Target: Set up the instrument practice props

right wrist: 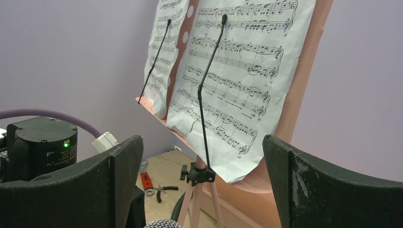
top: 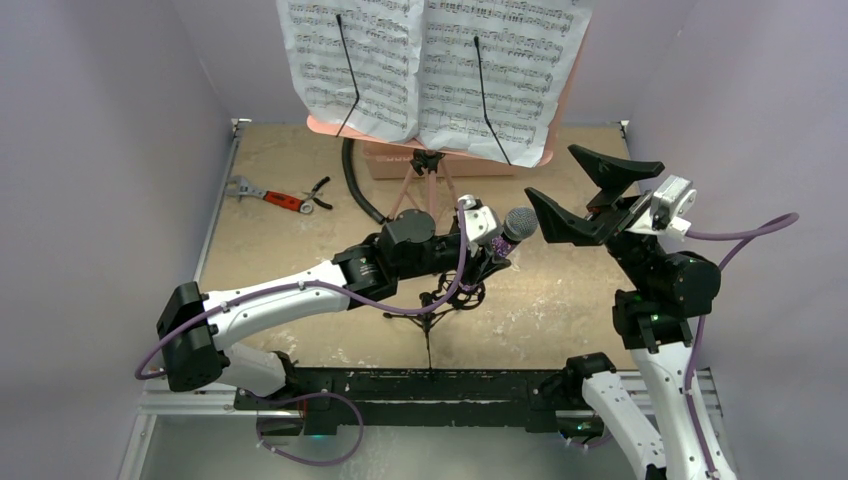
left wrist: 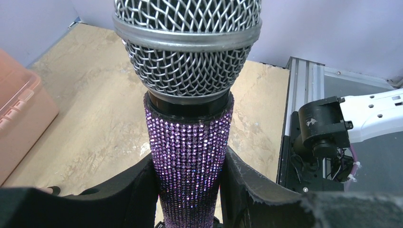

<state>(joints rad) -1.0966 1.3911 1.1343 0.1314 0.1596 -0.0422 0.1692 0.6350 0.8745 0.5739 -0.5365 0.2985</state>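
Fingers (left wrist: 247, 190) of left gripper (top: 498, 249) clamped the mic (left wrist: 190, 156); right gripper (top: 552, 172) gaped wide, empty.
Mic was tilted over the mic stand (top: 440, 300), head just beside the right gripper, before the music stand (top: 322, 124) bearing sheets (top: 430, 60).

Glittery rhinestone microphone (left wrist: 189, 161) body, metal mesh head, paper sheet-music pages (right wrist: 228, 85), rough wooden table (top: 560, 290)

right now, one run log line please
left end effector: shut on mic | right end effector: open, empty | pages: on music stand | mic stand: near mic
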